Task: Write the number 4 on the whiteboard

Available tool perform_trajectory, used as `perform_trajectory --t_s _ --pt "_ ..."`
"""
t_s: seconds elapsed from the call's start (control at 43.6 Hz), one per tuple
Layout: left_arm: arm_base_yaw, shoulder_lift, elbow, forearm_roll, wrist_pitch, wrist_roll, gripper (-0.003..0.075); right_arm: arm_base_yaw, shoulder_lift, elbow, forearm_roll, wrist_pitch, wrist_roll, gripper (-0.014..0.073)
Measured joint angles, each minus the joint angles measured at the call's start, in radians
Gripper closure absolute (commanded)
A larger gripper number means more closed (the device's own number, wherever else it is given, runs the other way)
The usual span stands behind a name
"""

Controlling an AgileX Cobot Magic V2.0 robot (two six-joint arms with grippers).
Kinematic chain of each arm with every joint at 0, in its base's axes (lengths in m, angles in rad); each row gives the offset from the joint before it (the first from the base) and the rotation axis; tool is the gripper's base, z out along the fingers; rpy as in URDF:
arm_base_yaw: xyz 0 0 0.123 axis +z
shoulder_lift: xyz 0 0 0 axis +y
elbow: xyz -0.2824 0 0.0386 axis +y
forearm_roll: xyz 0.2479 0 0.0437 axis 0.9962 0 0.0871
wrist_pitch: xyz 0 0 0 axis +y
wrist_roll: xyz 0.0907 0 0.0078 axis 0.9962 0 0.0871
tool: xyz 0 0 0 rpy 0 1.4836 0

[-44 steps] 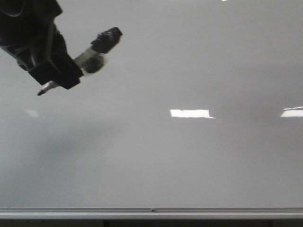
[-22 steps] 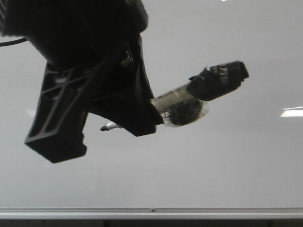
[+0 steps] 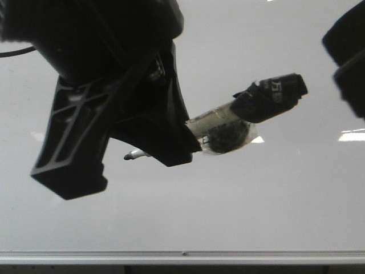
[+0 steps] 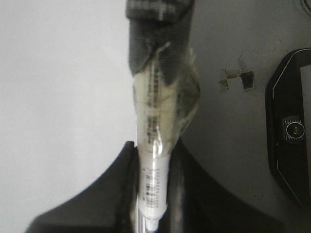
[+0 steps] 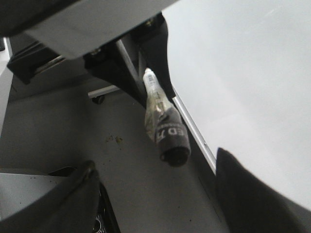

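The whiteboard (image 3: 256, 200) fills the front view as a glossy pale grey surface with a silver bottom rail (image 3: 182, 255). The number 4 is out of view. My left gripper (image 3: 137, 157) looms large in front of the board, shut on a marker (image 3: 239, 114) wrapped in clear tape, with a black cap end and its tip (image 3: 129, 156) pointing left. The left wrist view shows that marker (image 4: 154, 145) clamped between the black fingers (image 4: 112, 194). My right gripper (image 5: 155, 204) is open with nothing in it, and its dark body (image 3: 351, 57) shows at the front view's right edge.
In the right wrist view, the left gripper (image 5: 141, 73) and marker (image 5: 165, 126) hang beside the board's rail (image 5: 194, 133) over a grey floor. The left wrist view shows tape marks (image 4: 238, 80) and a dark rounded device (image 4: 291, 131) on the floor.
A second ago the left gripper was small at the upper left; it came closer and rightward with the marker, then shifted slightly. The right arm has entered at the upper right.
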Motion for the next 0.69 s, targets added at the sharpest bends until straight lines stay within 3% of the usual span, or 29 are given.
perform_trajectory --t_s 0.344,0.689 --pt "0.0 0.0 0.0 0.0 -0.016 0.0 0.074 0.065 0.217 -0.074 0.037 -0.066 -0.08 0.0104" --pt "0.0 -0.002 0.0 0.0 -0.021 0.006 0.0741 0.066 0.255 -0.08 0.044 -0.071 -0.087 0.0618"
